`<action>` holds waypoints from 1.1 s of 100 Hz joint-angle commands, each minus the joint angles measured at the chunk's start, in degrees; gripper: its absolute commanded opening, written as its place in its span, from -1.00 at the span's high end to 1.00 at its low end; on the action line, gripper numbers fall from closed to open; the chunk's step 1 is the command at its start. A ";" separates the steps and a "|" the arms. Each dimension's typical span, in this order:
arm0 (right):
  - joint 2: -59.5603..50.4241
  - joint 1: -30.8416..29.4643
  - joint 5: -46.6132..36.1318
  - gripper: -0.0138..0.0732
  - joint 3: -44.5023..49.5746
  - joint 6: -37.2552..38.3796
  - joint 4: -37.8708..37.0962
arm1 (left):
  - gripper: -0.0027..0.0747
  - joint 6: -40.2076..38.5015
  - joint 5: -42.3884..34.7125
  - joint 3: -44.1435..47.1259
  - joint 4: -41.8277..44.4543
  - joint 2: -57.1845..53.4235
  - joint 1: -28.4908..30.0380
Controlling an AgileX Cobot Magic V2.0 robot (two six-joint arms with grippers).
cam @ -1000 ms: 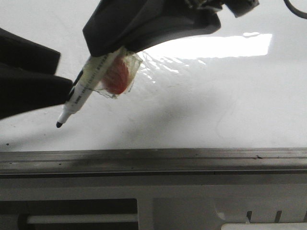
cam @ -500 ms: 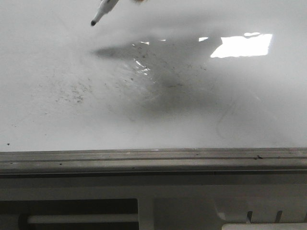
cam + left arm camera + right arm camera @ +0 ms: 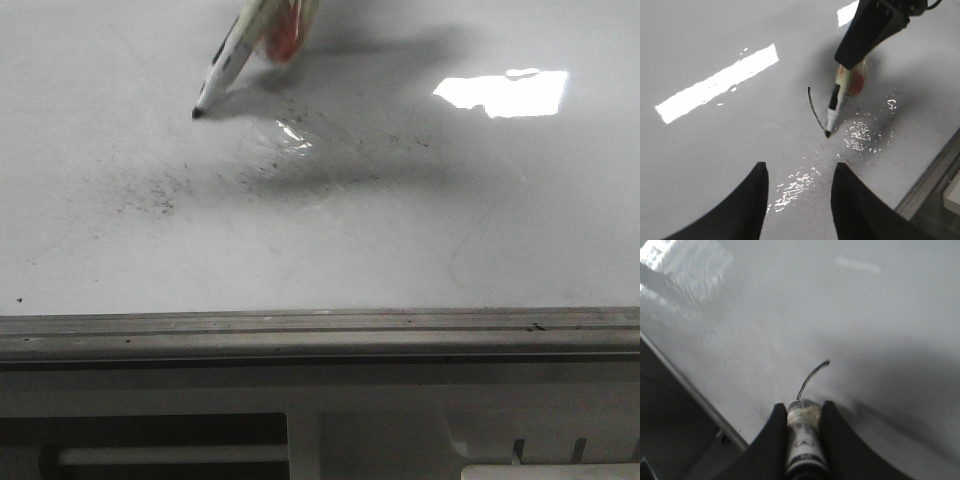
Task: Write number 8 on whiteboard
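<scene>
The whiteboard (image 3: 450, 230) is glossy white with grey smudges. My right gripper (image 3: 802, 412) is shut on a black-and-white marker (image 3: 801, 440) with a red-orange wad taped to it (image 3: 285, 35). The marker's tip (image 3: 197, 113) touches the board. In the left wrist view, a short curved black stroke (image 3: 815, 111) ends at the tip (image 3: 827, 134) below the right gripper (image 3: 847, 62). The stroke also shows in the right wrist view (image 3: 812, 376). No whole number 8 shows. My left gripper (image 3: 797, 175) is open and empty over the board (image 3: 715, 150).
A grey metal edge rail (image 3: 320, 335) runs along the board's near side, and shows in the left wrist view (image 3: 930, 180) too. Bright light reflections (image 3: 505, 92) lie on the board. Grey specks and smudges (image 3: 150, 195) sit near its middle.
The marker moved away from the camera and up, then came down; its tip now rests on the board left of centre. The arm's shadow shifted with it.
</scene>
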 commanded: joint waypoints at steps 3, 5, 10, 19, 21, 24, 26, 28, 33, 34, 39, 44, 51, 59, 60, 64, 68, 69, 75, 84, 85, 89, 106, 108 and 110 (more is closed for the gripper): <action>-0.86 -1.06 -2.23 0.82 -0.65 -1.18 -5.48 | 0.20 -0.53 -3.51 -1.65 -0.56 0.37 0.27; -1.34 -1.23 -2.08 0.81 -0.52 -1.04 -6.40 | 0.20 -0.53 -3.51 -1.65 -0.56 0.37 0.27; -2.69 -2.03 -1.12 0.79 -0.28 -0.96 -8.39 | 0.20 -0.53 -3.51 -1.65 -0.56 0.37 0.27; -4.11 -3.17 3.16 0.78 -0.28 1.26 -12.32 | 0.20 -0.53 -3.51 -1.65 -0.56 0.37 0.27; -4.25 -3.17 4.34 0.78 -0.28 1.43 -12.88 | 0.20 -0.53 -3.51 -1.65 -0.56 0.37 0.27; -4.36 -3.17 5.93 0.78 -0.28 1.42 -13.44 | 0.20 -0.53 -3.51 -1.65 -0.56 0.37 0.27; -4.36 -3.17 6.89 0.78 -0.16 1.42 -13.56 | 0.20 -0.53 -3.51 -1.65 -0.56 0.37 0.27; -4.26 -3.17 7.60 0.78 -0.05 1.42 -13.56 | 0.20 -0.53 -3.51 -1.65 -0.56 0.37 0.27; -3.84 -2.32 8.00 0.78 0.62 1.42 -13.18 | 0.20 -0.53 -3.64 -1.65 -0.56 0.37 0.27; -3.55 -2.05 8.00 0.78 0.72 1.42 -13.18 | 0.20 -0.53 -3.64 -1.65 -0.56 0.37 0.27; -2.50 -0.87 6.78 0.78 1.14 1.42 -12.57 | 0.20 -0.53 -3.64 -1.65 -0.56 0.37 0.27; -0.99 0.66 4.92 0.78 1.14 1.42 -11.77 | 0.20 -0.53 -3.64 -1.65 -0.56 0.37 0.27; 0.74 2.68 0.85 0.78 0.32 1.42 -11.21 | 0.20 -0.53 -3.64 -1.65 -0.56 0.37 0.27; 1.05 3.75 -3.14 0.78 -0.94 1.42 -11.11 | 0.20 -0.53 -3.64 -1.65 -0.56 0.37 0.27; 1.05 3.75 -3.52 0.78 -1.09 1.42 -11.11 | 0.20 -0.53 -3.64 -1.65 -0.56 0.37 0.27; 0.80 3.54 -3.75 0.78 -1.98 1.42 -11.22 | 0.20 -0.53 -3.64 -1.65 -0.56 0.37 0.27; 0.49 2.95 -3.61 0.78 -2.78 1.42 -11.64 | 0.20 -0.53 -3.64 -1.65 -0.56 0.37 0.27; 0.16 2.65 -3.48 0.78 -2.88 1.42 -11.65 | 0.20 -0.53 -3.64 -1.65 -0.56 0.37 0.27; -0.91 0.97 -3.21 0.78 -3.27 1.42 -12.18 | 0.20 -0.53 -3.64 -1.65 -0.56 0.37 0.27; -2.57 -2.07 -3.33 0.78 -3.22 1.42 -12.18 | 0.20 -0.53 -3.64 -1.65 -0.56 0.37 0.27; -2.69 -2.44 -3.44 0.78 -3.22 1.42 -12.18 | 0.20 -0.53 -3.64 -1.65 -0.56 0.37 0.27; -2.98 -3.19 -3.46 0.78 -3.43 1.42 -12.18 | 0.20 -0.53 -3.64 -1.65 -0.56 0.37 0.27; -3.36 -4.09 -6.44 0.78 -3.79 1.42 -12.18 | 0.20 -0.53 -3.64 -1.65 -0.56 0.37 0.27; -3.36 -4.09 -6.91 0.78 -3.79 1.42 -12.18 | 0.20 -0.53 -3.64 -1.65 -0.56 0.37 0.27; -3.36 -4.09 -7.27 0.78 -3.79 1.42 -12.06 | 0.20 -0.53 -3.64 -1.65 -0.56 0.37 0.27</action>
